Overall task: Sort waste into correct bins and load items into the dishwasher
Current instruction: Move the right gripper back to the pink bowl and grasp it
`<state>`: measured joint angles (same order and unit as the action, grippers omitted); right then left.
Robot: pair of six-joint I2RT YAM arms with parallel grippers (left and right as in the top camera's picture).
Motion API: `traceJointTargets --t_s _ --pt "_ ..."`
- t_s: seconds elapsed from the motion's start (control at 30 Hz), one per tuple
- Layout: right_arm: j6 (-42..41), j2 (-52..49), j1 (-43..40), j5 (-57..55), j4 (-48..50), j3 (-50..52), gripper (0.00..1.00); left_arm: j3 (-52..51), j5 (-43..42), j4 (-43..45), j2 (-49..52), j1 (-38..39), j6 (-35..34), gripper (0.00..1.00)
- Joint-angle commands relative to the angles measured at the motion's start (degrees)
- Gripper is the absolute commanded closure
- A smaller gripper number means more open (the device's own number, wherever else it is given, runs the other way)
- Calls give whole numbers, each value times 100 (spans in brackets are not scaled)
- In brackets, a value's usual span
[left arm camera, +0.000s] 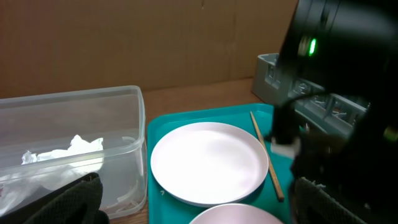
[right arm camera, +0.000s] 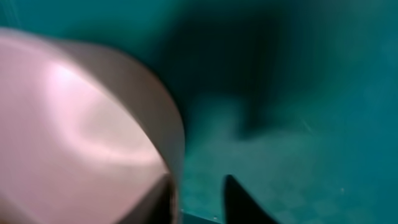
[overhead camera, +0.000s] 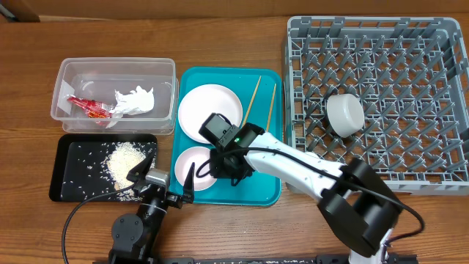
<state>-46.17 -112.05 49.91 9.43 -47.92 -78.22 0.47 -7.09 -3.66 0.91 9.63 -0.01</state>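
Observation:
My right gripper (overhead camera: 218, 167) (right arm camera: 199, 193) is closing and straddles the right wall of the small pink bowl (overhead camera: 192, 165) (right arm camera: 74, 124), with one finger inside and one outside. The bowl sits on the teal tray (overhead camera: 264, 183). Behind it are the round plate (overhead camera: 209, 110) (left arm camera: 208, 162) and two chopsticks (overhead camera: 262, 103) (left arm camera: 266, 155). My left gripper (overhead camera: 163, 177) is open and empty at the tray's front left corner. The red wrapper (overhead camera: 89, 107) and the tissue (overhead camera: 135, 101) lie in the clear tub (overhead camera: 66, 73). The rice grains (overhead camera: 124, 160) lie on the black tray (overhead camera: 69, 169).
The grey dish rack (overhead camera: 410, 73) stands at the right with a small white cup (overhead camera: 344, 114) in it. The right arm stretches from the front right across the teal tray. A cardboard wall shows behind the table in the left wrist view.

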Motion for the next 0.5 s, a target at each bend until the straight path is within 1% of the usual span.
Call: traceJointTargets --t_s 0.0,0.03,0.17,0.27,0.37,0.47 --pt "-337 -68 -57 -28 -28 98 93 -20 0 -15 -28 -28 2 0" --pt "-332 -37 -94 -109 -79 68 96 -20 0 -15 -28 -28 2 0" --pt "-334 415 -428 -920 -549 -155 96 -20 0 -15 -28 -28 2 0" --pt "2 944 -702 -1604 -708 -269 96 -20 0 -15 -28 -28 2 0" --pt "363 1565 -1036 -2476 -774 -326 96 -20 0 -15 -28 -28 2 0" --pt "538 2179 -1515 -3825 -835 -326 96 -20 0 -15 -28 -28 2 0"
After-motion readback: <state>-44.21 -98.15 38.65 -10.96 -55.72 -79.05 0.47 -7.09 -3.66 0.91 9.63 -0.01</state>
